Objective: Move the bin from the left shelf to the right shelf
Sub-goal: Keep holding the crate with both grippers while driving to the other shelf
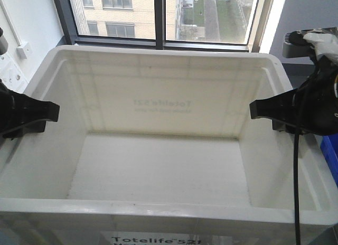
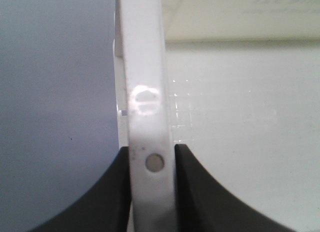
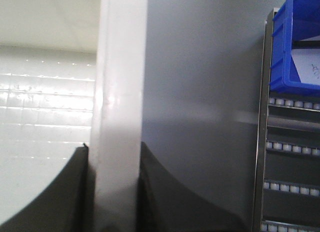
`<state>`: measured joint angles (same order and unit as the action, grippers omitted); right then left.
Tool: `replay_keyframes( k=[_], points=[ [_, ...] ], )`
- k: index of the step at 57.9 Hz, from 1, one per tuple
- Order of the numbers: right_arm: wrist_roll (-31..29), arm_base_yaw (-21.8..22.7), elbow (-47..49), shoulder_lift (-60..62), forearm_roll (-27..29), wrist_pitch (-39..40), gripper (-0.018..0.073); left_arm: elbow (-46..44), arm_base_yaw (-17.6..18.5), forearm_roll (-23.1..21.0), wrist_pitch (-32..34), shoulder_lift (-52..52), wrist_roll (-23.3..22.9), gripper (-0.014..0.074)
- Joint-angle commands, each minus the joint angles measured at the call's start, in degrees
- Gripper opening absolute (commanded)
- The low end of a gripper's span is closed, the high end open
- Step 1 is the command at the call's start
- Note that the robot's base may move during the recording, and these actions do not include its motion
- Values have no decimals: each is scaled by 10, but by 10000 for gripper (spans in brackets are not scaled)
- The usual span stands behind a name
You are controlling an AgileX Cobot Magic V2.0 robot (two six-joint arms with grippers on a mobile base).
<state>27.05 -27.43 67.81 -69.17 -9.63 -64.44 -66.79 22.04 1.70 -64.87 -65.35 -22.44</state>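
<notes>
The bin (image 1: 158, 166) is a large white tote, empty, filling the front view, with black print "Totelife 521" low on its near side. My left gripper (image 1: 45, 115) is shut on the bin's left rim; in the left wrist view the rim (image 2: 145, 92) runs up between the two black fingers (image 2: 112, 192), which press on both faces. My right gripper (image 1: 261, 112) is shut on the bin's right rim; in the right wrist view the rim (image 3: 122, 92) stands clamped between the dark fingers (image 3: 165, 192). The bin is held up between both arms.
A window (image 1: 163, 15) lies beyond the bin's far wall. A blue plastic bin (image 3: 297, 47) sits on a metal roller shelf (image 3: 290, 157) to the right; its corner shows in the front view (image 1: 330, 155). A white wall with sockets (image 1: 13, 65) stands at left.
</notes>
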Motion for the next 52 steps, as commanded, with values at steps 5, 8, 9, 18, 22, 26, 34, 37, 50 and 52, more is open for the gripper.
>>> replay_keyframes(
  k=[5, 8, 9, 18, 22, 26, 34, 37, 50, 52],
  points=[
    [-13, 0, 20, 15, -31, 36, -1, -24, 5, -21, 64, 19, 7, -6],
    [-13, 0, 20, 15, -31, 36, -1, -24, 5, -21, 64, 19, 7, -6],
    [-13, 0, 20, 15, -31, 36, -1, -24, 5, -21, 64, 19, 7, -6],
    [-13, 0, 20, 15, -31, 36, -1, -24, 5, -21, 64, 19, 7, -6],
    [-13, 0, 20, 15, -31, 36, -1, -24, 5, -21, 64, 19, 7, -6],
    [-13, 0, 20, 15, -31, 36, -1, -24, 5, -21, 64, 19, 7, -6],
    [-13, 0, 20, 15, -31, 36, -1, -24, 5, -21, 64, 18, 7, -6],
    [-13, 0, 20, 15, -31, 36, -1, -24, 5, -21, 64, 18, 7, -6],
    [-13, 0, 20, 15, -31, 36, -1, -24, 5, -21, 64, 18, 7, -6],
    [-13, 0, 20, 15, -31, 36, -1, -24, 5, -21, 64, 18, 7, -6]
  ],
)
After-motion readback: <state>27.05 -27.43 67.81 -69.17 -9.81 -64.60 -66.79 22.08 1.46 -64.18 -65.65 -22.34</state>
